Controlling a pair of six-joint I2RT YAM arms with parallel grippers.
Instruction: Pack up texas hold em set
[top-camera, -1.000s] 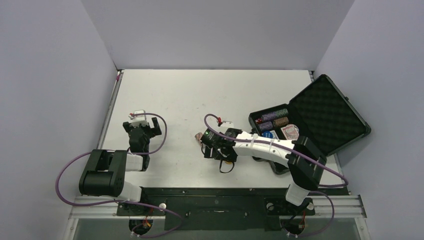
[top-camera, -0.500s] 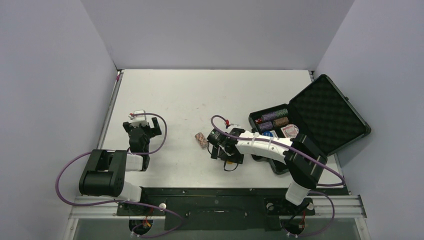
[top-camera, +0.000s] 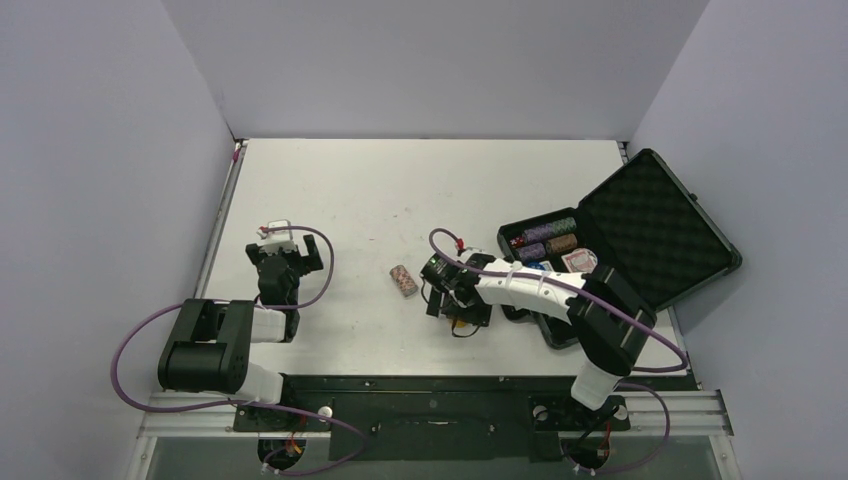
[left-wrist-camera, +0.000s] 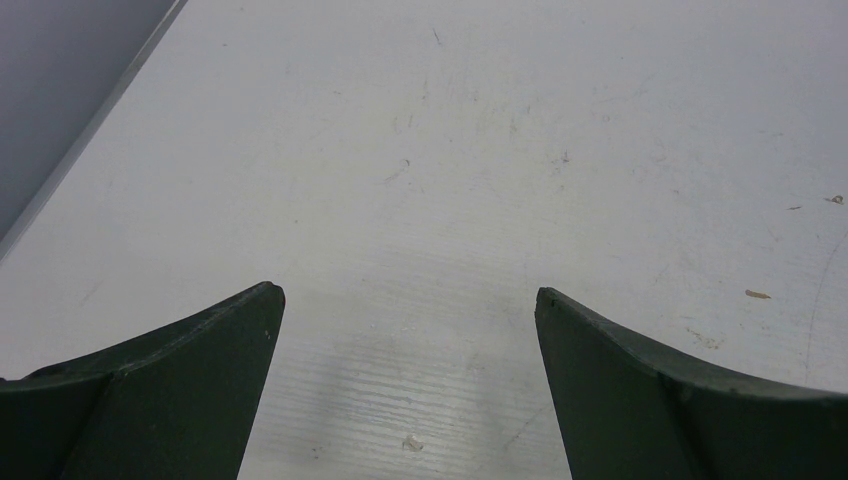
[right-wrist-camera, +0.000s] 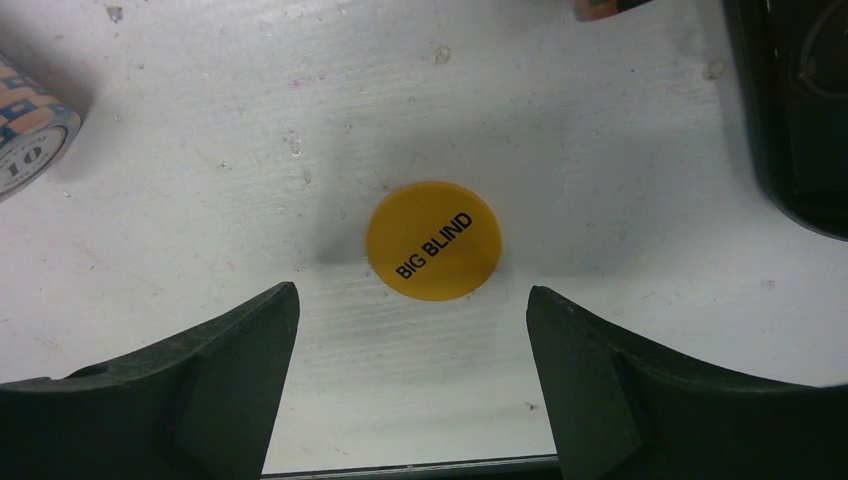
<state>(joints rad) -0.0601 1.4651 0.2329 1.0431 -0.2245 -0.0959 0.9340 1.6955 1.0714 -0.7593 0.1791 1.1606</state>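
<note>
The black case (top-camera: 650, 225) lies open at the right, with chip stacks (top-camera: 548, 232), red dice (top-camera: 515, 241), a blue disc (top-camera: 540, 268) and a card deck (top-camera: 580, 262) in its foam tray. One small chip stack (top-camera: 403, 280) lies on its side on the table, and it also shows in the right wrist view (right-wrist-camera: 25, 130). My right gripper (top-camera: 452, 300) is open and empty, low over the table between that stack and the case. A yellow "BIG BLIND" disc (right-wrist-camera: 434, 240) lies flat just ahead of my right gripper (right-wrist-camera: 410, 295). My left gripper (top-camera: 280, 262) (left-wrist-camera: 400, 290) is open and empty over bare table.
The case's near corner (right-wrist-camera: 790, 120) is close on the right of my right gripper. The raised lid (top-camera: 660, 215) leans out over the table's right edge. Grey walls stand on three sides. A dark table edge (right-wrist-camera: 400, 465) runs just behind my right fingers.
My right gripper has moved right, away from the lying chip stack and toward the case, leaving the stack uncovered. The left arm has not moved.
</note>
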